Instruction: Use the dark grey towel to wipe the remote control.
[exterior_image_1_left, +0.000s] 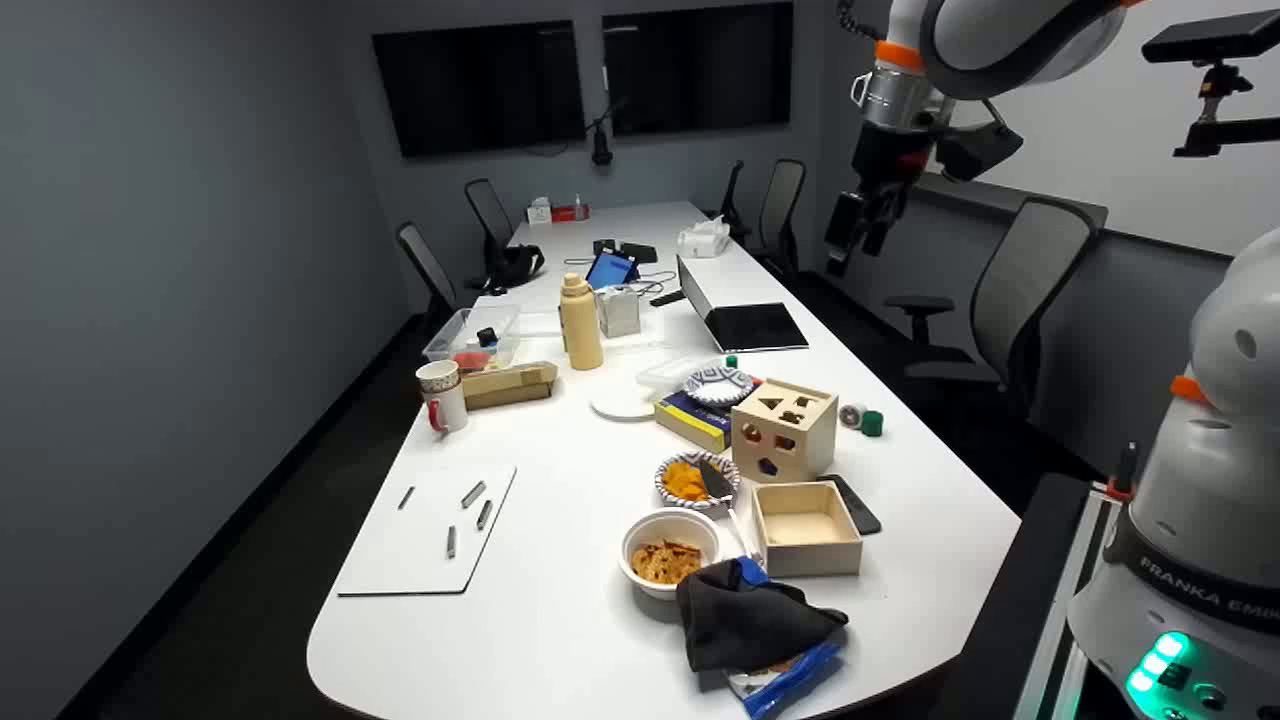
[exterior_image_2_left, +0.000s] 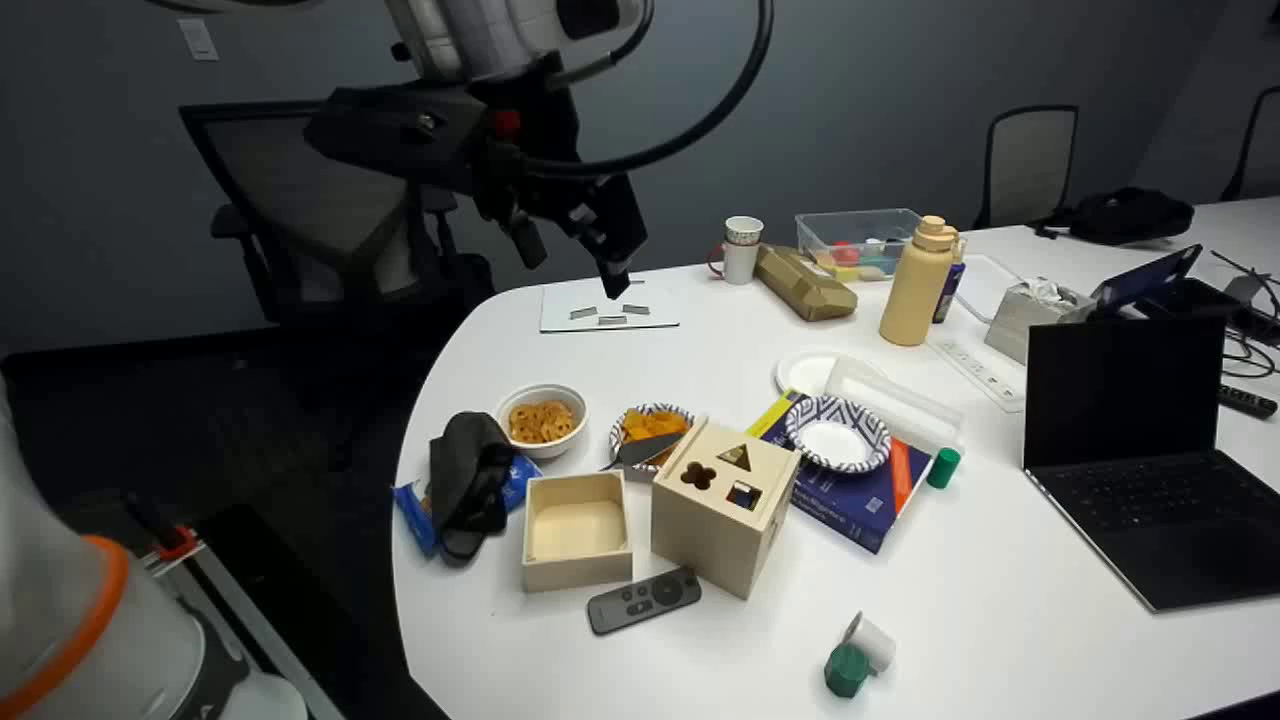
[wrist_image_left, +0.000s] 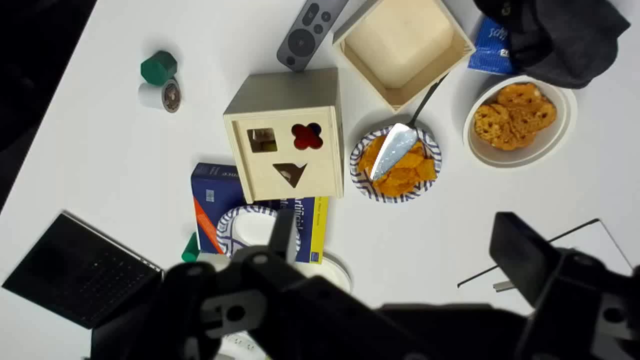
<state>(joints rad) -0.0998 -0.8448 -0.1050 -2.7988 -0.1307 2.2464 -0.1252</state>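
Gripper (exterior_image_2_left: 574, 270) (jaws apart) far from towel (exterior_image_2_left: 468, 475)

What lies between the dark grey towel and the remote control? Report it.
In the wrist view: the open wooden box, plus part of the blue packet.

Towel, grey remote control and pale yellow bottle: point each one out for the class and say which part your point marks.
Towel (exterior_image_1_left: 745, 620): in an exterior view, middle of its cloth.
Grey remote control (exterior_image_2_left: 645, 600): in an exterior view, its button face.
Pale yellow bottle (exterior_image_2_left: 914, 292): in an exterior view, its body.
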